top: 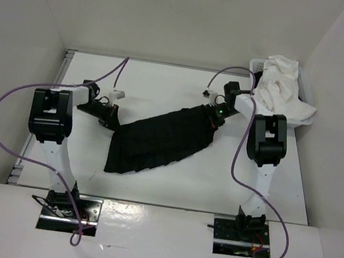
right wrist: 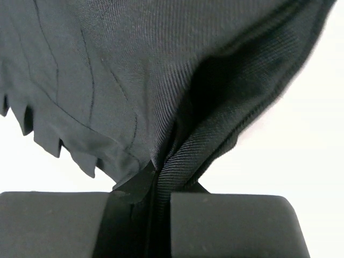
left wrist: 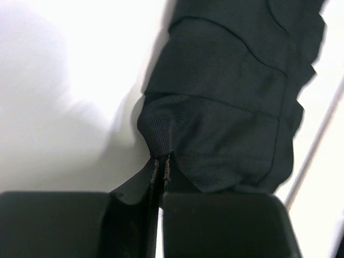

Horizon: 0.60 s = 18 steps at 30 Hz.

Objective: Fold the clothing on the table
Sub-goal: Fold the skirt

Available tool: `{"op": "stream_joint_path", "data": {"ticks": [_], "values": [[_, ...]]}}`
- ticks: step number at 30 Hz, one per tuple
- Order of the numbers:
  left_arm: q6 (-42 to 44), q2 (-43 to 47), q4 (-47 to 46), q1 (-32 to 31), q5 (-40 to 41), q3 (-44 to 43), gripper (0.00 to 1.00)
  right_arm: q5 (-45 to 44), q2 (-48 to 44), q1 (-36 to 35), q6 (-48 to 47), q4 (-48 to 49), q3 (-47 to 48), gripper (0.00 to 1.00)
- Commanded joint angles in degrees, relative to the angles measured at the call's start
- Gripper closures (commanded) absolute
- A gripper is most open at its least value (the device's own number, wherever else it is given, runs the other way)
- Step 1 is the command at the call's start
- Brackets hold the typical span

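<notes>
Top view, skirt (top: 160,141): black and pleated, stretched on a diagonal across the white table (top: 166,82), with the hem along the near side and the waist along the far side.
Top view, left end effector (top: 109,114): down low at the far-left corner of the skirt, right on the fabric.
Top view, right end effector (top: 217,114): planted at the right end of the skirt, a green light glowing on the wrist.
Top view, basket (top: 308,98): tucked into the far-right corner of the table, heaped with white cloth (top: 281,81), well apart from the hem and just beside the right arm.
Left wrist view, left end effector (left wrist: 160,166): pinched narrow, fingers almost touching, with a corner of the skirt clamped between them.
Left wrist view, skirt (left wrist: 226,107): pleats stepping away from the fingers and lying over the table, with bare white to the left.
Right wrist view, right end effector (right wrist: 156,172): squeezed narrow on a bunched fold of skirt.
Right wrist view, skirt (right wrist: 134,64): fanning out from the pinch and filling the top of the view, with a zigzag pleated edge on the left and white table showing on the right.
</notes>
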<state>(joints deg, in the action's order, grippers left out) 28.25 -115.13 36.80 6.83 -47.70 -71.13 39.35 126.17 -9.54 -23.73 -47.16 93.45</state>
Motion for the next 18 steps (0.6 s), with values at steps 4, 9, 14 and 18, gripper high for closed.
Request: {"op": "stream_joint_path", "data": {"ticks": [4,9,14,18], "values": [[10.8,-9.0,7.8,0.5,-7.2,-2.5,1.0,-21.1,-12.2,-7.2,4.6,6.0,1.3,1.0],[17.8,-14.1,13.8,0.5,-11.3,-5.2,1.0,-38.6,-14.8,-14.8,6.4,6.6,3.4,1.0],[19.3,-14.9,16.4,0.5,-12.0,-5.2,1.0,-45.2,-14.8,-21.7,6.4,3.3,8.5,1.0],[20.4,-15.4,17.4,1.0,-12.6,-5.2,1.0,-51.1,-13.8,-26.7,6.4,0.4,11.8,1.0]]}}
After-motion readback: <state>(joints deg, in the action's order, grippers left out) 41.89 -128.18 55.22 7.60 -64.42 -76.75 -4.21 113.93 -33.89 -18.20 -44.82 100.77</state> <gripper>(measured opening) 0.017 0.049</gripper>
